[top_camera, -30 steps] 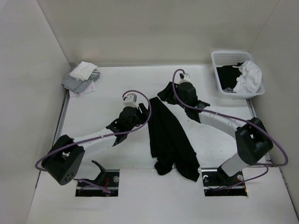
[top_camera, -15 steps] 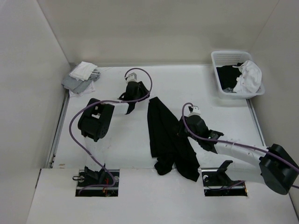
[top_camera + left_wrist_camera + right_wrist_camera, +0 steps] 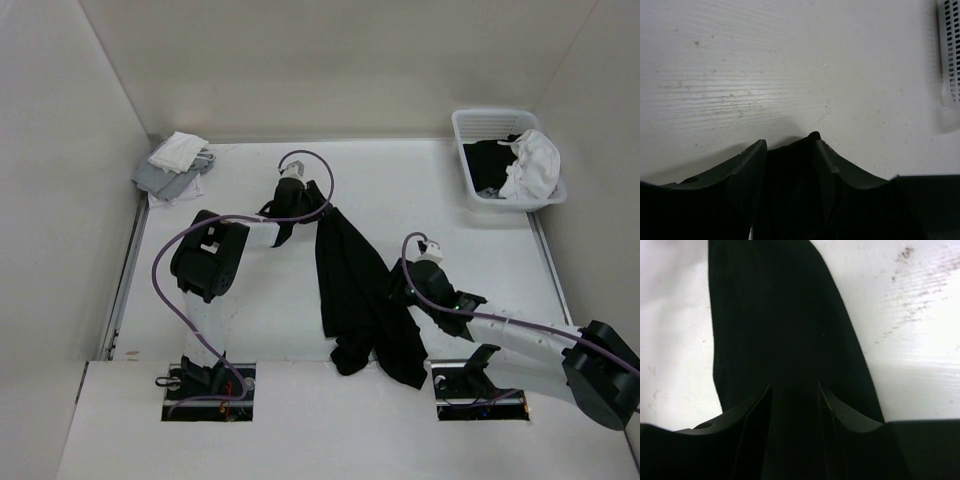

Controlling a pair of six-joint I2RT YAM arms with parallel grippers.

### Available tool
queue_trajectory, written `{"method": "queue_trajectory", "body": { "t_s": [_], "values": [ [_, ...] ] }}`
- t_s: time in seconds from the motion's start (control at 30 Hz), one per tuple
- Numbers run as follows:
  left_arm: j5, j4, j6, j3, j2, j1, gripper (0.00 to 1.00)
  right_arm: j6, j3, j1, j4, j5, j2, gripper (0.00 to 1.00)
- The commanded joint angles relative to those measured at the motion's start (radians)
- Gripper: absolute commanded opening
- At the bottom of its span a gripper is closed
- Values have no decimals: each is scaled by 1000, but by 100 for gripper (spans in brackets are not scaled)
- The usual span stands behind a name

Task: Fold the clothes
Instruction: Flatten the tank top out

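Clothes (image 3: 352, 285), a single plain black garment, lie in a long, rumpled strip down the middle of the white table (image 3: 450, 225), between two robot arms. The strip runs from a narrow far end to a wider, crumpled bunch at the near edge, close to the arms' bases.

At the far end, the left gripper (image 3: 315, 190) has its fingers part open around the garment's tip. Its wrist camera shows black fabric bunched between the two fingers, with a small point of cloth poking out past the fingertips onto bare tabletop. Seen from above, that end of the garment lies flat on the table at the gripper.

The right gripper (image 3: 398, 292) sits low at the strip's right edge, about midway along its length. Its wrist camera shows the two fingers set apart, with black cloth stretching ahead of them and filling the dark gap between them. Whether they are actually clamping the fabric or only resting over it cannot be told.

A white plastic basket (image 3: 480, 122) stands in the far right corner of the table, well apart from the garment, with black and white fabric heaped inside; its slotted wall shows at the right edge of the left wrist view. A small pile of white and light-grey cloths (image 3: 175, 165) lies in the far left corner.
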Motion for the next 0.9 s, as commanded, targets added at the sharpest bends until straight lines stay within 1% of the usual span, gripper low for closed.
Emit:
{"method": "queue_trajectory", "body": {
  "t_s": [0.0,0.07,0.1,0.17,0.33,0.43,0.57,0.67,0.73,0.83,0.87],
  "values": [
    [27,70,9,-21,-19,-8,40,29,-11,-7,33,31,-32,47],
    [34,83,3,-28,-19,-8,38,37,-16,-8,29,39,-34,48],
    [37,85,-3,-30,-16,-8,38,53,-28,-13,18,52,-41,53],
    [27,77,-8,-35,-13,-9,38,78,-43,-28,0,66,-57,58],
    [-54,83,-17,-87,-48,5,44,86,-45,-56,-86,120,-110,59],
    [-65,85,-11,-93,-62,3,44,75,-30,-65,-131,144,-117,59],
    [-45,90,-8,-87,-53,-8,38,70,-27,-85,-137,137,-106,58],
    [-45,103,-15,-99,-58,-12,31,78,-24,-91,-145,137,-98,56],
    [-45,106,-20,-110,-75,-14,22,78,-5,-100,-157,135,-69,56],
    [-58,100,-23,-128,-116,-17,16,67,54,-106,-186,134,24,59],
    [-62,99,-25,-136,-139,-17,15,58,74,-102,-189,128,61,60]
  ]
}}
